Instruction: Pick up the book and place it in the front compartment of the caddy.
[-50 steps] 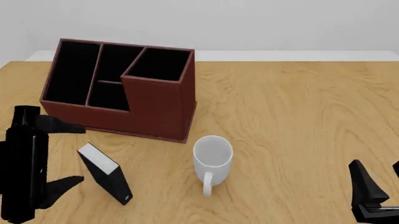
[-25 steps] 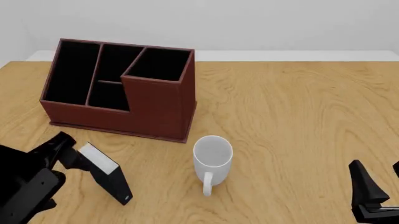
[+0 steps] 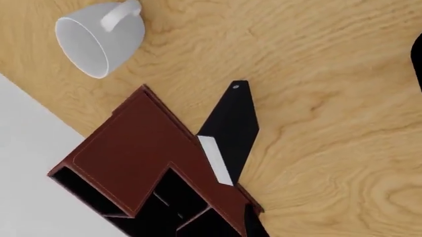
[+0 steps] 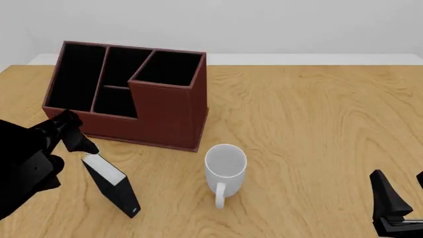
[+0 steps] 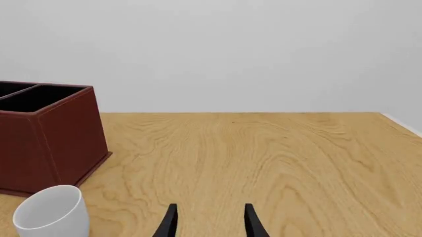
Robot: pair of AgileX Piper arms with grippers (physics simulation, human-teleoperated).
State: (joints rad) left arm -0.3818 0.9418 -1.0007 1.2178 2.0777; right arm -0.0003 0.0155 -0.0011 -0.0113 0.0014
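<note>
The black book (image 4: pixel 111 184) with its white page edge up stands on the table in front of the caddy (image 4: pixel 168 111), left of the white mug (image 4: pixel 225 166). The dark reddish-brown caddy has black-lined sections. My left gripper (image 4: pixel 69 135) is open and empty, just above the book's far end, between the book and the caddy's front wall. In the left wrist view the book (image 3: pixel 234 123) lies against the caddy (image 3: pixel 128 155). My right gripper (image 4: pixel 401 192) is open and empty at the table's near right; its fingers also show in the right wrist view (image 5: pixel 209 223).
The mug shows in the left wrist view (image 3: pixel 98 40) and in the right wrist view (image 5: pixel 53 213). The caddy's tall corner section (image 5: pixel 56 131) stands behind it. Bare wooden table (image 4: pixel 317 124) lies to the right of the caddy and mug.
My left arm has swung round and its gripper has moved away from the near edge toward the caddy, ending over the book's far end. The book, mug and right arm have not moved.
</note>
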